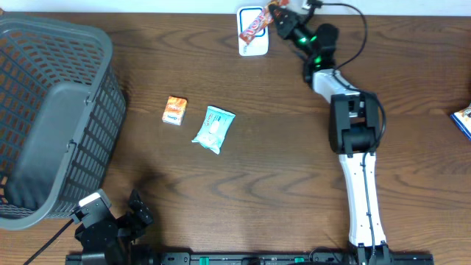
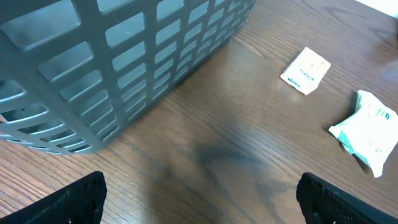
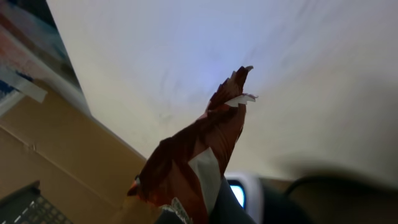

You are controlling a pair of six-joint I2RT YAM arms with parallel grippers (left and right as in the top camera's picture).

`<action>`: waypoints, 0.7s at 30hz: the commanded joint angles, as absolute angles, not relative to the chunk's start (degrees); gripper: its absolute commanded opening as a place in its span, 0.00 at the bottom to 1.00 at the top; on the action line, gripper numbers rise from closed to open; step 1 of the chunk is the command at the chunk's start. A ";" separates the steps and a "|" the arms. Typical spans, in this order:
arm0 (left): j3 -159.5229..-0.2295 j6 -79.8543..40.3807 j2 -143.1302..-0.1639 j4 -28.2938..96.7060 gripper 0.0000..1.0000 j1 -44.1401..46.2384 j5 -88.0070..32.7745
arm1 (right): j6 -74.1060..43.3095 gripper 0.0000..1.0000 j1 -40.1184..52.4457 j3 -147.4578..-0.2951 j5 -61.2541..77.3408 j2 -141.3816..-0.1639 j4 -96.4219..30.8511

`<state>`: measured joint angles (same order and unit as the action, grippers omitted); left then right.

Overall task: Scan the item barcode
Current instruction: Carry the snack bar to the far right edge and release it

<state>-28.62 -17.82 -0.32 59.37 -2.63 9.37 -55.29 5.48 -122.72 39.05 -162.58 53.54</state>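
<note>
At the table's far edge my right gripper [image 1: 284, 20] is shut on a red-brown crinkled packet [image 1: 277, 9]. It holds the packet up over a white rounded device [image 1: 253, 46]. In the right wrist view the packet [image 3: 205, 143] stands up from the gripper [image 3: 193, 214] against a pale wall, with a white device showing a blue lit window [image 3: 238, 192] behind it. My left gripper [image 1: 121, 221] rests at the near left corner, open and empty above bare wood [image 2: 202, 205].
A large grey slatted basket [image 1: 51, 110] fills the left side and looms close in the left wrist view [image 2: 93, 56]. A small orange packet [image 1: 174, 110] [image 2: 306, 70] and a teal packet [image 1: 214, 129] [image 2: 367, 127] lie mid-table. A blue object [image 1: 464, 119] sits at the right edge.
</note>
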 commanded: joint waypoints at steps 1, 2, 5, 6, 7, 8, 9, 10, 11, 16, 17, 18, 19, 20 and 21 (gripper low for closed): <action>-28.71 -17.89 -0.27 59.35 0.98 -2.83 9.69 | -54.17 0.01 2.11 -124.03 43.40 -158.23 53.32; -28.71 -17.89 -0.27 59.35 0.98 -2.83 9.69 | -54.13 0.01 1.41 -124.03 44.40 -157.34 53.04; -28.71 -17.89 -0.27 59.35 0.98 -2.83 9.69 | -53.98 0.01 -1.08 -124.03 47.55 -154.08 51.00; -28.71 -17.89 -0.27 59.35 0.98 -2.83 9.69 | -53.19 0.02 -2.00 -124.03 48.75 -152.90 49.23; -28.71 -17.89 -0.27 59.35 0.98 -2.83 9.69 | -52.38 0.02 -2.81 -124.03 49.91 -151.85 47.24; -28.71 -17.89 -0.27 59.35 0.98 -2.83 9.69 | -51.68 0.02 -3.73 -124.03 51.11 -150.71 44.56; -28.71 -17.87 -0.27 59.35 0.98 -2.83 9.69 | -50.28 0.01 -4.84 -124.03 52.42 -149.42 40.60; -28.71 -17.89 -0.27 59.35 0.98 -2.83 9.69 | -48.16 0.01 -5.96 -124.03 53.63 -148.18 36.18; -28.71 -17.89 -0.27 59.35 0.98 -2.83 9.69 | -45.41 0.02 -7.11 -124.03 54.30 -146.78 30.41; -28.71 -17.89 -0.27 59.35 0.98 -2.83 9.69 | -19.92 0.01 -12.67 -124.03 40.42 -138.67 -14.06; -28.71 -17.89 -0.27 59.35 0.98 -2.83 9.69 | -16.56 0.01 -13.37 -124.03 34.13 -137.29 -20.34; -28.71 -17.89 -0.27 59.35 0.98 -2.83 9.69 | -14.33 0.01 -13.89 -124.03 28.56 -136.31 -24.64; -28.71 -17.89 -0.27 59.35 0.98 -2.83 9.69 | -12.47 0.01 -14.59 -124.03 21.47 -135.22 -29.12; -28.71 -17.89 -0.27 59.35 0.98 -2.83 9.69 | -11.35 0.01 -15.25 -124.03 15.40 -134.41 -32.56; -28.71 -17.89 -0.27 59.35 0.98 -2.83 9.69 | -10.55 0.01 -16.23 -124.03 7.49 -133.64 -36.45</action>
